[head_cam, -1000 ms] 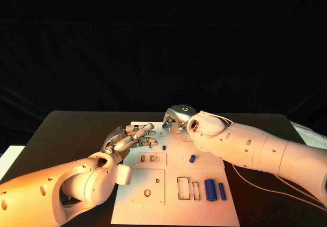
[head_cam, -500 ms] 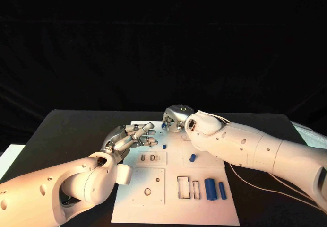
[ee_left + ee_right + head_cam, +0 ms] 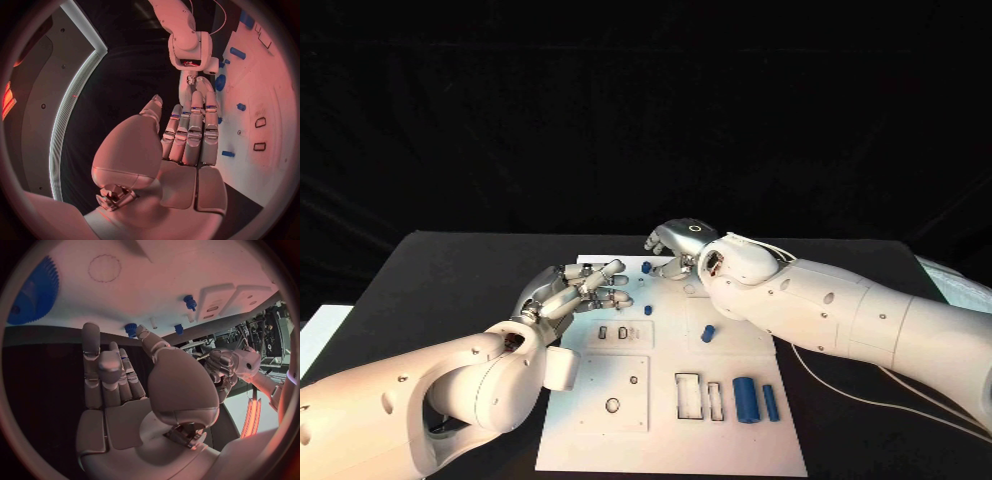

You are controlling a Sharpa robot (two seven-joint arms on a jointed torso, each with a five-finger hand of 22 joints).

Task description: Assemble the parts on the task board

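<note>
The small blue peg (image 3: 646, 267) stands just at nine o'clock of the right hand (image 3: 678, 243), whose fingers are spread and empty; the left hand (image 3: 583, 288), also empty with fingers loosely extended, lies between the peg's eight and nine o'clock, farther off

- The task board (image 3: 668, 420) lies in the middle of the table (image 3: 459, 275).
- Two cylinders (image 3: 746, 400) lie side by side near its front right.
- Both hands (image 3: 581, 290) (image 3: 678, 250) are at its far end.
</note>
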